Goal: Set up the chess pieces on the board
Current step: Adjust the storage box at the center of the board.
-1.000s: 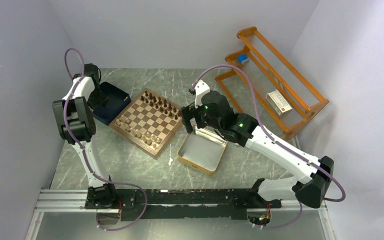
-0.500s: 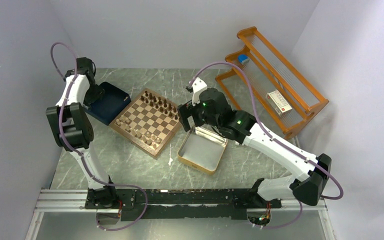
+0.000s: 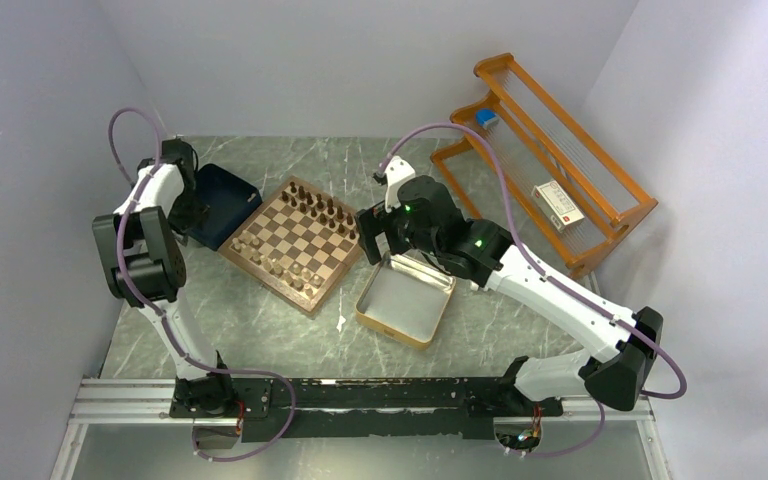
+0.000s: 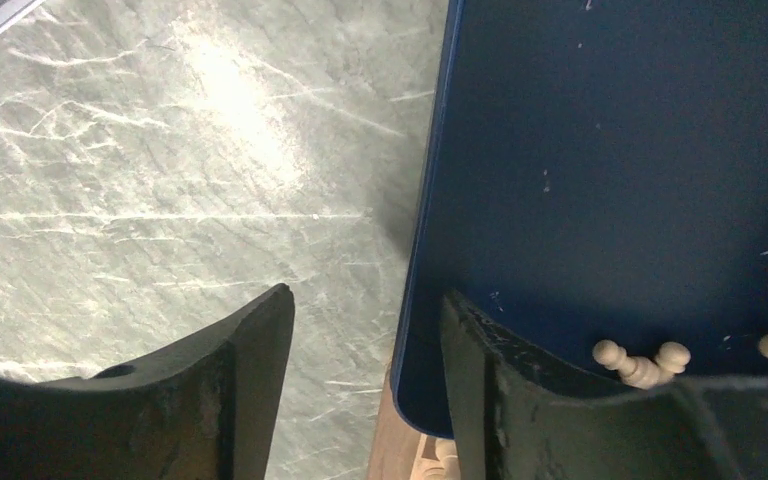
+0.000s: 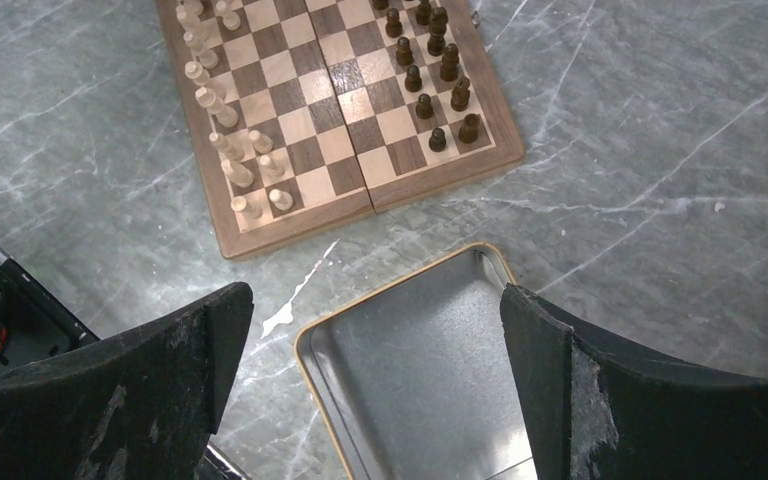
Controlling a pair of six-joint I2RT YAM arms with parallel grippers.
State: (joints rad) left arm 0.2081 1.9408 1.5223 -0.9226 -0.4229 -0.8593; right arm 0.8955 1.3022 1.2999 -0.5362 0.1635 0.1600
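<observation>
Left wrist: left claw point(image 4: 365, 295) agape (empty), pale chess pieces point(image 4: 642, 368) just beside it, inside navy tray point(image 4: 610, 150).

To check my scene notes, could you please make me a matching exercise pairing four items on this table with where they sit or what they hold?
Things:
1. board
2. silver tin
3. navy tray
4. orange rack

States:
A. holds a white box, at the far right
B. a few loose pale chessmen lie inside
C. shows nothing inside
D. chess pieces lined up along two opposite edges

Pairs: 1-D, 2-C, 3-B, 4-A
</observation>
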